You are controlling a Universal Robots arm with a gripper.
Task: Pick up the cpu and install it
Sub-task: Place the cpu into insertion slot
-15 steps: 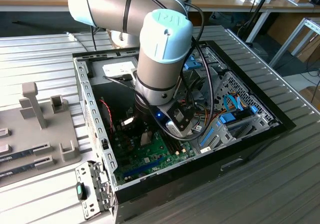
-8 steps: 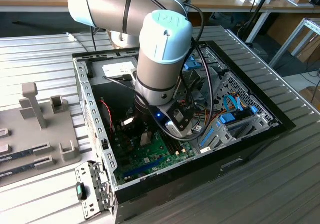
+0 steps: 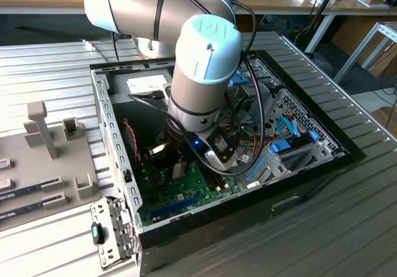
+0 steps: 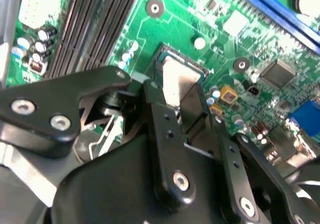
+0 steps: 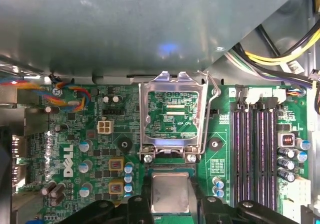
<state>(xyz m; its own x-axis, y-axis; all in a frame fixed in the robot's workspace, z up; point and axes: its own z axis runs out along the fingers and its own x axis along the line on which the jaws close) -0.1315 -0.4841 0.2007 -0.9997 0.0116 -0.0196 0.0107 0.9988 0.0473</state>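
Observation:
The cpu (image 5: pixel 170 192), a silvery square chip, lies level in the dark frame of the socket (image 5: pixel 170 172) on the green motherboard (image 5: pixel 90 134), inside the open computer case (image 3: pixel 108 140). My gripper (image 5: pixel 170 204) has one black finger against each side of the chip and is shut on it. In the second wrist view the cpu (image 4: pixel 178 79) shows between the two fingers (image 4: pixel 161 115) of the gripper (image 4: pixel 179 91). In the exterior view the arm reaches down into the case, and the gripper (image 3: pixel 178 164) is low over the board.
The socket's metal load plate (image 5: pixel 172 115) stands open beside the cpu. Memory slots (image 5: pixel 257 154) run along one side and capacitors (image 5: pixel 116 164) sit on the other. Yellow cables (image 5: pixel 285 53) and a grey metal wall (image 5: pixel 125 28) are close by. A drive cage with blue cables (image 3: pixel 288 134) fills the case's right.

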